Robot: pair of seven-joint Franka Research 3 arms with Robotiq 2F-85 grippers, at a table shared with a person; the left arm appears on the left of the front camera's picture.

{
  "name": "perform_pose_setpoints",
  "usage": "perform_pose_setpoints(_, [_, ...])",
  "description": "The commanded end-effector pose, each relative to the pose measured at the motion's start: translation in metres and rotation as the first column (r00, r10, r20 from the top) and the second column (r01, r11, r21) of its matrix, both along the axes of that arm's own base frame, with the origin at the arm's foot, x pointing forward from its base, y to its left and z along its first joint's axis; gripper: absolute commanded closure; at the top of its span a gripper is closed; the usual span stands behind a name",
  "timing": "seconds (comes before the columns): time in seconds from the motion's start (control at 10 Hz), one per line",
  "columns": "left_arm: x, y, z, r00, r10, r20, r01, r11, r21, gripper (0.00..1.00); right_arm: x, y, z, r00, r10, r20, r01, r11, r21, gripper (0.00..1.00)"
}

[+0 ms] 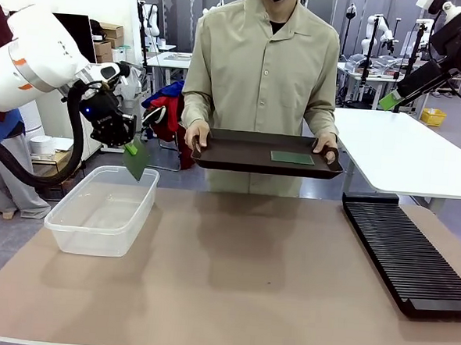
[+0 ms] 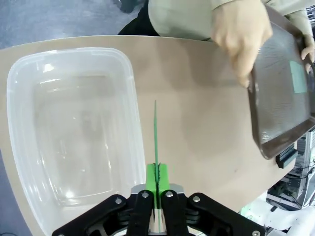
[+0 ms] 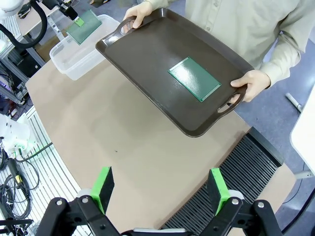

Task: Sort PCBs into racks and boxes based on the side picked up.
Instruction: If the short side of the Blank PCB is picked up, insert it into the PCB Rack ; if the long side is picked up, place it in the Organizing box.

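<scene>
Hanging thin green PCB (image 1: 136,163), rectangular, face perhaps gridded

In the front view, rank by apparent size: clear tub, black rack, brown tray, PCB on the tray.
1. black rack and clear tub: about alike, too close to rank.
2. brown tray: seen nearly edge-on and farther off.
3. PCB on the tray: smallest.
</scene>
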State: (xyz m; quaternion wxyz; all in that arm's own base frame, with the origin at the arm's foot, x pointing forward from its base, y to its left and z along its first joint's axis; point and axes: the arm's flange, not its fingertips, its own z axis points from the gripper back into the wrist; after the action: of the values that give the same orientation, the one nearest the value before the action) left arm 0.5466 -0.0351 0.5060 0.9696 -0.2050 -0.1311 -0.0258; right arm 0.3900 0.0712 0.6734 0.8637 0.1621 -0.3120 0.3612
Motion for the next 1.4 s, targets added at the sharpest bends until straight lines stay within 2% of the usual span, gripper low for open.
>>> perform_pose_setpoints(0.0, [-0.002,-0.005,-0.014,1.000,0.021,-0.023,-0.020,0.999,0.031,0.98,0.000,0.001,-0.002,1.000,0.002,-0.004,-0.002,1.000,0.000,0.00])
perform_pose_setpoints(0.6, [-0.013,0.003,-0.054,0.990,-0.053,-0.130,0.066,0.993,0.095,0.98,0.000,0.001,-0.002,1.000,0.002,-0.004,-0.002,1.000,0.000,0.00])
perform_pose_setpoints(0.7, [-0.013,0.005,-0.051,0.992,-0.029,-0.121,0.040,0.995,0.091,0.98,0.000,0.001,-0.002,1.000,0.002,-0.004,-0.002,1.000,0.000,0.00])
perform_pose_setpoints(1.2, [-0.009,0.002,-0.056,0.992,-0.041,-0.117,0.050,0.996,0.074,0.98,0.000,0.001,-0.002,1.000,0.002,-0.004,-0.002,1.000,0.000,0.00])
perform_pose_setpoints(1.3, [0.000,0.006,-0.062,0.988,-0.089,-0.127,0.101,0.990,0.095,0.98,0.000,0.001,-0.002,1.000,0.002,-0.004,-0.002,1.000,0.000,0.00])
